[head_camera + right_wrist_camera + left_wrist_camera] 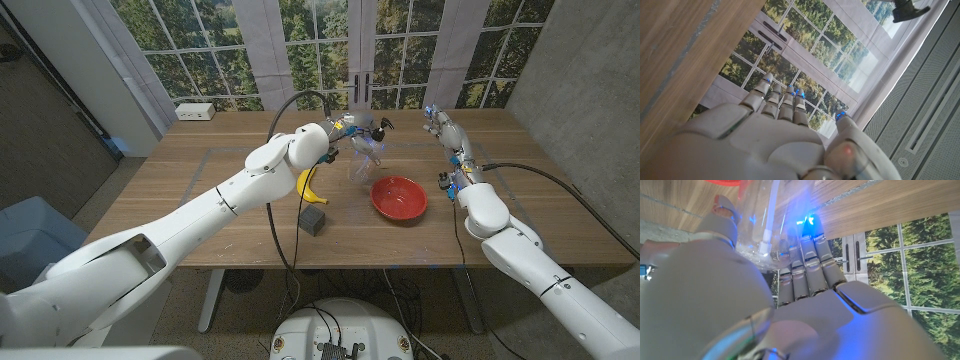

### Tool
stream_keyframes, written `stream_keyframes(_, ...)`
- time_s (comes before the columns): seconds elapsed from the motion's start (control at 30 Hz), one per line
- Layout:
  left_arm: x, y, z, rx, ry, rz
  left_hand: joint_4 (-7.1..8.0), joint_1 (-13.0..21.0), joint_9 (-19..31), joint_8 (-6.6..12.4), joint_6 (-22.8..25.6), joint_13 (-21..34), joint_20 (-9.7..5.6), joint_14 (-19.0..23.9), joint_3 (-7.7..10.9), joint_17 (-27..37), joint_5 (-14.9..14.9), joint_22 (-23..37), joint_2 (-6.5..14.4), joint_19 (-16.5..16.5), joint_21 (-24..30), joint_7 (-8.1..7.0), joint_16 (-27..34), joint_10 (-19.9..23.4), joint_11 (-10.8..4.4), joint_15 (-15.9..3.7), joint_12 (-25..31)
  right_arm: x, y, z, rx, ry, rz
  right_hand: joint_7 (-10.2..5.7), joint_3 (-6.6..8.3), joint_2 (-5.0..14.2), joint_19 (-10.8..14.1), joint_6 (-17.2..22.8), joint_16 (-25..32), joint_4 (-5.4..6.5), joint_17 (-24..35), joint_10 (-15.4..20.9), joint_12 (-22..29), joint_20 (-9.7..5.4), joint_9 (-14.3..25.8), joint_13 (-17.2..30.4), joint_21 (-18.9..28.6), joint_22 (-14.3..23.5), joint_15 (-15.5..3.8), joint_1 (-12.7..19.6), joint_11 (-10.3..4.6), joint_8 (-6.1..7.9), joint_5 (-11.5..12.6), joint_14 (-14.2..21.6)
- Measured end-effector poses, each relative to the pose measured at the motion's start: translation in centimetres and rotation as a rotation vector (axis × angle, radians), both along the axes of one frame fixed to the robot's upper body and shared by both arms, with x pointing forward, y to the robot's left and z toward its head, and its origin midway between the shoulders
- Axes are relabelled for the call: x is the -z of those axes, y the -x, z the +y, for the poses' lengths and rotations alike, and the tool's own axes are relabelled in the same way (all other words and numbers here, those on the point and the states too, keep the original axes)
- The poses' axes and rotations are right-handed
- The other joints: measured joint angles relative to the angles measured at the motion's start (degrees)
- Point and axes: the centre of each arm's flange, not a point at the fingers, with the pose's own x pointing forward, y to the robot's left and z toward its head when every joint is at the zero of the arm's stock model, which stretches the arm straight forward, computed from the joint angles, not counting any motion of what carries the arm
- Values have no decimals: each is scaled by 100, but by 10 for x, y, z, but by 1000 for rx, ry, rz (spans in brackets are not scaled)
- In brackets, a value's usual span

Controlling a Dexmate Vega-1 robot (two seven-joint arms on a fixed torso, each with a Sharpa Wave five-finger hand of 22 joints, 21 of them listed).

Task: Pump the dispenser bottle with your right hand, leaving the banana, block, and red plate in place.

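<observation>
A clear dispenser bottle (366, 158) with a black pump head (379, 127) is held above the table's middle, and my left hand (338, 130) grips it from the left. In the left wrist view my fingers (807, 265) and thumb wrap the clear bottle (762, 222). My right hand (444, 127) hovers to the right of the pump, apart from it, fingers extended and holding nothing. The right wrist view shows that hand (785, 125) with the pump head (907, 11) beyond it. A yellow banana (309, 186), a dark block (314, 220) and a red plate (399, 198) lie in front of the bottle.
A white box (195, 111) sits at the table's (200, 190) back left corner. Windows run behind the far edge. A black cable (285, 240) loops from my left arm over the table near the block.
</observation>
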Motion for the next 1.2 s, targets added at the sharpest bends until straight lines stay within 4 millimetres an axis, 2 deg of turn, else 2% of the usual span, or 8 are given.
stream_keyframes(0.23, 5, -1, 7, 2, 67, -1, 0, 0, 41, 23, -10, 3, 3, -9, 0, 0, 0, 0, 0, -18, 44, -10, 0, 0, 1, -9, 47, 1, -5, -7, -8, -22, 21, 31, 0, 0, 0, 31, 0, 0, 28, 31, 0, 0, 0, 0, 0, 0, 0, 0, 31, 0, 0, 0)
stream_keyframes(0.37, 0, 0, 9, 4, 104, -18, 0, 0, 77, 23, -10, 3, -8, -9, 0, 0, 42, -22, 0, -48, 91, -10, -1, 21, 22, -9, 48, 1, -8, -12, -2, -27, 27, 31, 0, 0, 0, 31, 0, 0, 28, 31, 0, 0, 0, 0, 0, 0, 0, 0, 31, 0, 0, 0)
stream_keyframes(0.43, 8, -2, 14, 1, 139, -5, 0, 0, 88, 41, -10, 3, -8, -4, 0, 0, 42, -23, 0, -49, 116, -10, -1, 42, 42, -5, 48, 3, -11, -14, -18, -50, 45, 31, 0, 0, 0, 31, 0, 0, 27, 31, 0, 0, 0, 0, 0, -1, 0, 0, 31, 0, 0, 0)
stream_keyframes(0.67, 11, -4, 20, -9, 232, -9, 0, 1, 144, 57, -10, 3, -9, 12, 0, 0, 87, -48, 0, -109, 180, -10, -4, 41, 42, 12, 69, 5, -17, -22, -38, -72, 73, 31, 0, 0, 0, 31, 0, 0, 27, 31, 0, 0, -1, 0, 0, -1, 32, -1, 31, 0, 0, 32)
stream_keyframes(1.2, 28, -14, 40, -65, 464, 2, 0, -24, 245, 79, -20, 3, -11, 12, 1, 1, 164, -86, 24, -133, 268, -20, -4, 41, 42, 11, 68, 15, -34, -41, -205, -186, 110, 62, 13, 0, -1, 61, 32, -33, 53, 41, 0, 0, -1, 13, 0, -2, 53, -1, 83, 0, -21, 10)
